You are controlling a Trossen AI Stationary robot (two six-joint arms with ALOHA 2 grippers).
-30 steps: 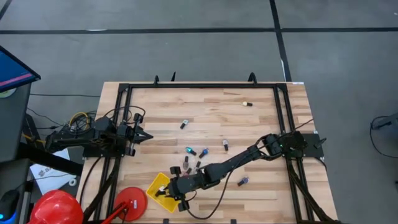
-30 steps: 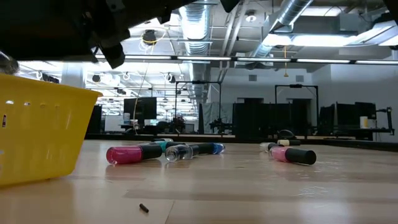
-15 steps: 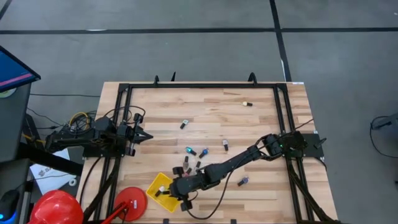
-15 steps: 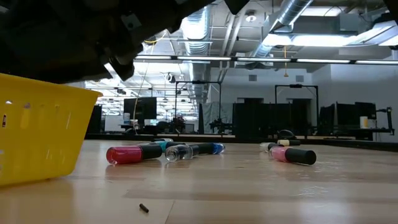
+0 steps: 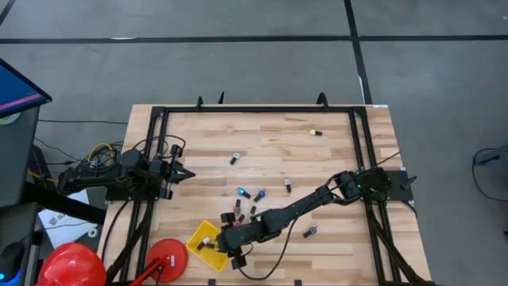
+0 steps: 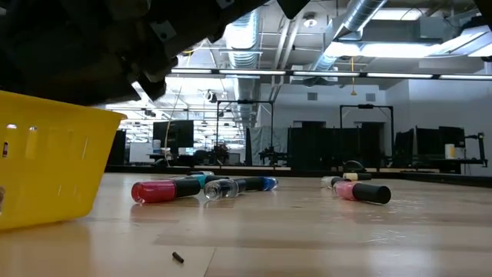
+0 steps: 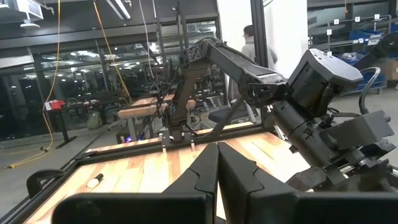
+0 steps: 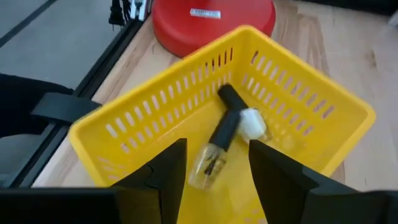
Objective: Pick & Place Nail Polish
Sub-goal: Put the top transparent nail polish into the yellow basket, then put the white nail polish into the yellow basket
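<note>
While the right hand (image 8: pixel 214 163) hangs directly over the slotted yellow plastic basket (image 8: pixel 161 112), its two dark fingers stand apart and grasp nothing; a pale, clear-bodied nail polish bottle with a dark cap (image 8: pixel 217 144) lies on the basket floor just beneath them, beside a white-topped one (image 8: pixel 249 121) (seemingly let go there). The hand sits low, probably so bottles drop inside the walls. More bottles (image 5: pixel 248 202) lie scattered on the wooden worktop (image 5: pixel 270 135), awaiting collection. The left hand (image 5: pixel 179 172) waits clenched at the worktop's left edge.
</note>
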